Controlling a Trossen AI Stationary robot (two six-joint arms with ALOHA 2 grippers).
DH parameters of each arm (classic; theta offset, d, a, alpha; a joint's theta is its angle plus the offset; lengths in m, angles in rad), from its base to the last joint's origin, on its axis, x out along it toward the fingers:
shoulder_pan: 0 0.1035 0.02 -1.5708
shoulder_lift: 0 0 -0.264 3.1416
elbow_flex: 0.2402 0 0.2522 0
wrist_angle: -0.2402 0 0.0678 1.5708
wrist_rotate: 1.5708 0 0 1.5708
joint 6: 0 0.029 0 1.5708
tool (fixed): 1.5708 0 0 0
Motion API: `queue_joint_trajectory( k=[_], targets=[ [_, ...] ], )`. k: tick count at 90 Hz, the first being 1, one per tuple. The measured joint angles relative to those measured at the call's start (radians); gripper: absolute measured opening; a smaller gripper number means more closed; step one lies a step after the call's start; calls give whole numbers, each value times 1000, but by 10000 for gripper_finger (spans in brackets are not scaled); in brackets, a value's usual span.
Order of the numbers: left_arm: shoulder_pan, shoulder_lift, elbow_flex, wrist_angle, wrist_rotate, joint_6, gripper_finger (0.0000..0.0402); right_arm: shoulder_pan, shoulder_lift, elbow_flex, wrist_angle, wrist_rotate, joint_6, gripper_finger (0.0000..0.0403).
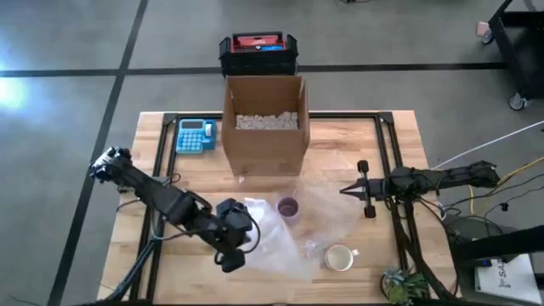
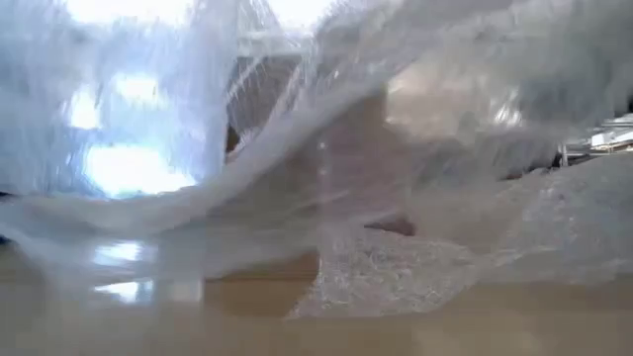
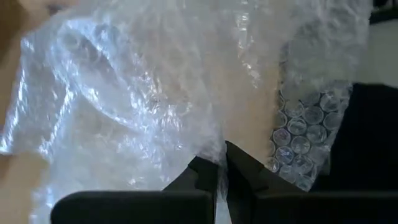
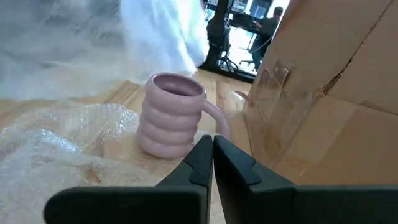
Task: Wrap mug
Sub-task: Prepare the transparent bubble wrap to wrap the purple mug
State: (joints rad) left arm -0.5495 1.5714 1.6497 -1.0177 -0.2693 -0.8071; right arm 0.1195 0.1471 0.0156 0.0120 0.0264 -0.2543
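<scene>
Grey concrete floor surrounds the wooden tabletop (image 1: 153, 136). Near its front edge the left gripper (image 3: 221, 163) is clenched on a fold of the bubble wrap (image 1: 280, 234) — the clear sheet billows across the front half of the tabletop. Toward the right edge the right gripper (image 4: 211, 152) waits with fingers pressed together, gripping nothing. Between the two stands the pink ribbed mug (image 1: 288, 206), upright on the wrap, just in front of the cardboard box (image 1: 264, 127).
</scene>
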Motion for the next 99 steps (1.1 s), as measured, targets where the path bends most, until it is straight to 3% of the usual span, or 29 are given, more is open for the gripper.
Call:
queue_joint_trajectory(
  k=[17, 25, 42, 59, 66, 85, 90, 99],
  targets=[
    [-6, -2, 93, -256, -63, -131, 0, 0, 0, 0, 0, 0, 0, 0],
    [-6, -7, 104, -273, -52, -142, 0, 0, 0, 0, 0, 0, -10, 0],
    [-7, -28, 104, -299, -1, -155, 0, 0, 0, -1, 19, 1, -230, 0],
    [-8, -67, 104, -330, -43, -178, 0, 0, 0, -1, 22, 0, -233, 0],
    [-8, -72, 104, -347, -66, -185, 0, 0, 0, -1, 31, -15, -73, 0],
    [-8, -80, 104, -348, -81, -188, 0, 0, 0, -1, 106, -53, 704, 0],
    [-7, -80, 104, -348, -81, -188, 0, 0, -1, -1, 119, -39, 785, 0],
    [-7, -81, 104, -348, -85, -187, 0, 0, 0, -1, 138, 66, 783, 0]
  ],
)
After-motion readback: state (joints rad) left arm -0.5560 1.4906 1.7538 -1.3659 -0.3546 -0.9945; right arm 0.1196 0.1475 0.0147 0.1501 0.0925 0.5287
